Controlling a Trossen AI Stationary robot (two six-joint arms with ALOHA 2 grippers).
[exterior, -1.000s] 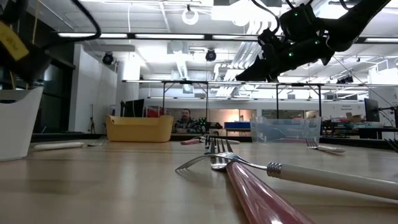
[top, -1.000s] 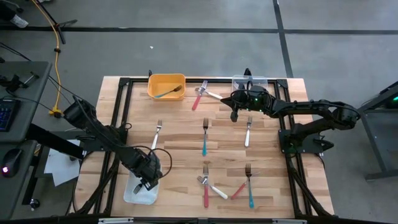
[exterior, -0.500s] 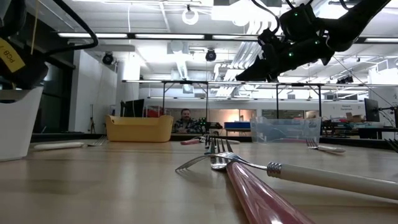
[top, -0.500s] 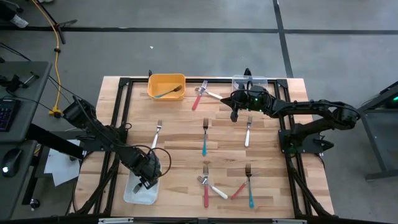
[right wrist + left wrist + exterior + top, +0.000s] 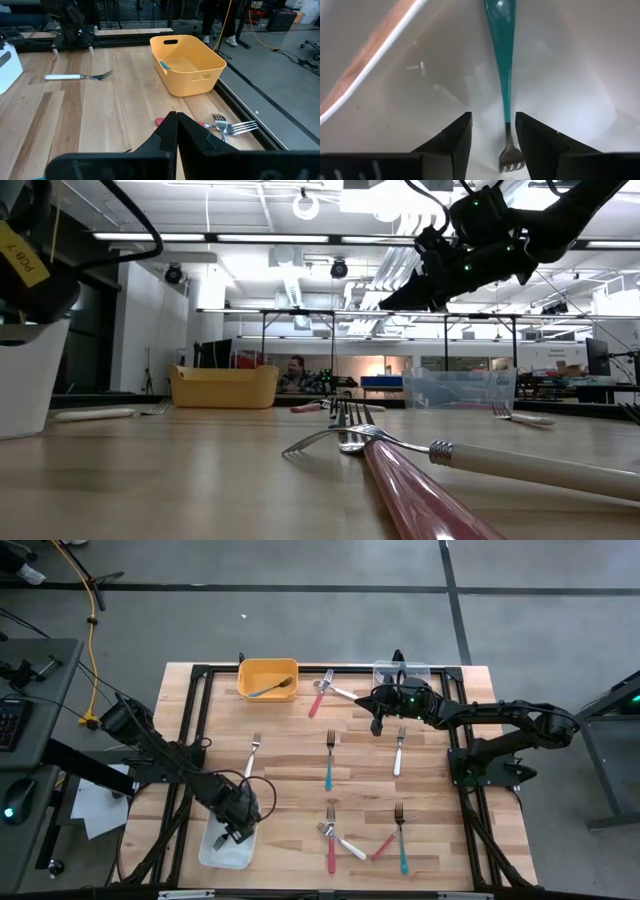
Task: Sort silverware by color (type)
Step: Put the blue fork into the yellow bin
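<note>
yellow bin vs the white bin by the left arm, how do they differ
The yellow bin sits at the table's far edge with no arm near it; the white bin sits at the near left corner with the left pincer inside it, jaws open. Both bins are opaque; the white bin is paler. Both hold a teal-handled fork.

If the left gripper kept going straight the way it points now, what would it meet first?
Probably the teal-handled metal fork lying in the white plastic bin: it sits right ahead of the left gripper, between its open fingers. How far off is unclear.
</note>
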